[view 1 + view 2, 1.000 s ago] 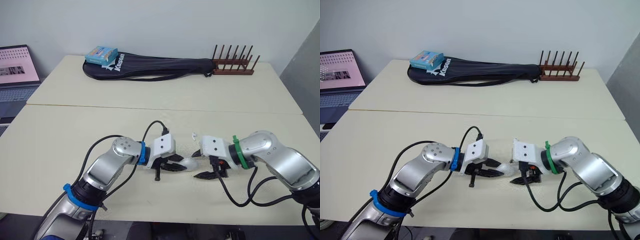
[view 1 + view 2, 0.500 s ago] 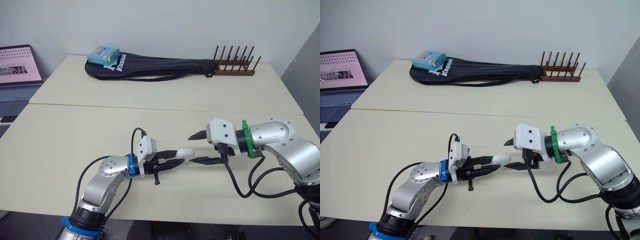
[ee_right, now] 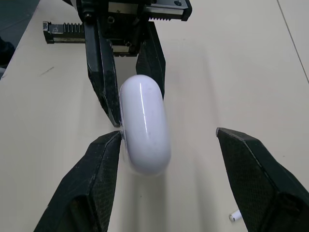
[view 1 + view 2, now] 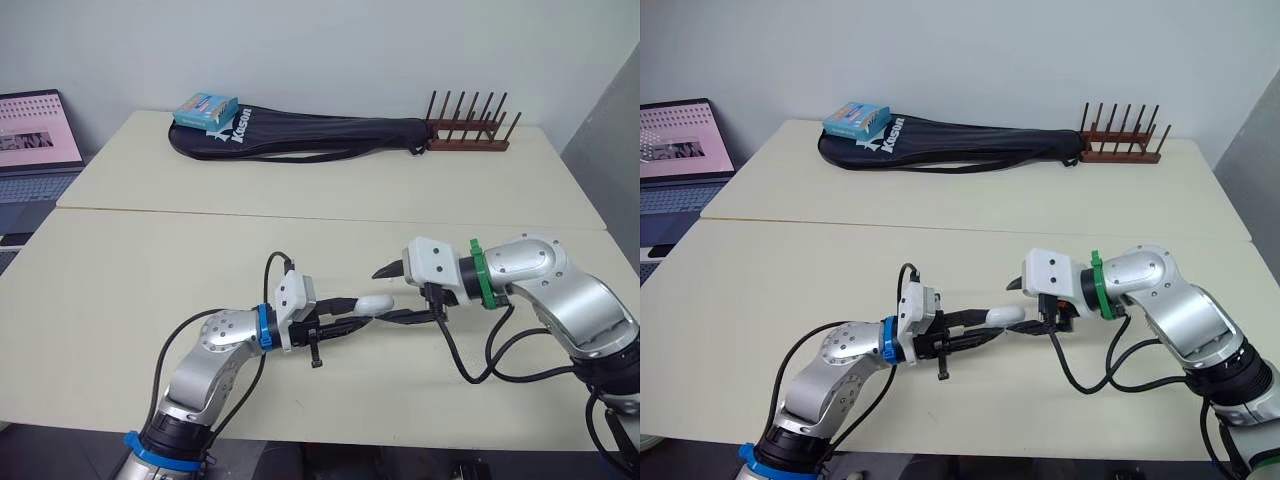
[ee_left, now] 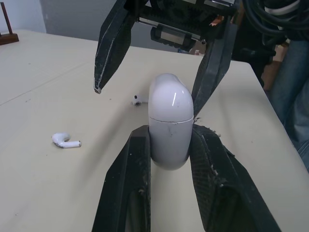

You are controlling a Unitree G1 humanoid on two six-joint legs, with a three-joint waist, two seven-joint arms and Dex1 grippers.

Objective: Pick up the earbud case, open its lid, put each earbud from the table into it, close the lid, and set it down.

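While the left pincer [image 5: 170,137] clamps the base of the earbud case [image 5: 169,108] above the bench [image 4: 150,270], its lid between the spread fingers of the right pincer [image 3: 166,135], an off-centre pry could twist it loose.

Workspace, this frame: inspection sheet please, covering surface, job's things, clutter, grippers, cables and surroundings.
Surface: beige table, two tops butted together.
Job's things: earbud case, lid shut; earbud and second earbud loose on the table.
Clutter: black racket bag with blue box on it, wooden rack, all at the far edge.
Grippers: left gripper shut on earbud case; right gripper open, fingers astride its lid end.
Cables: black cables loop from both wrists.
Surroundings: laptop far left; wall behind.
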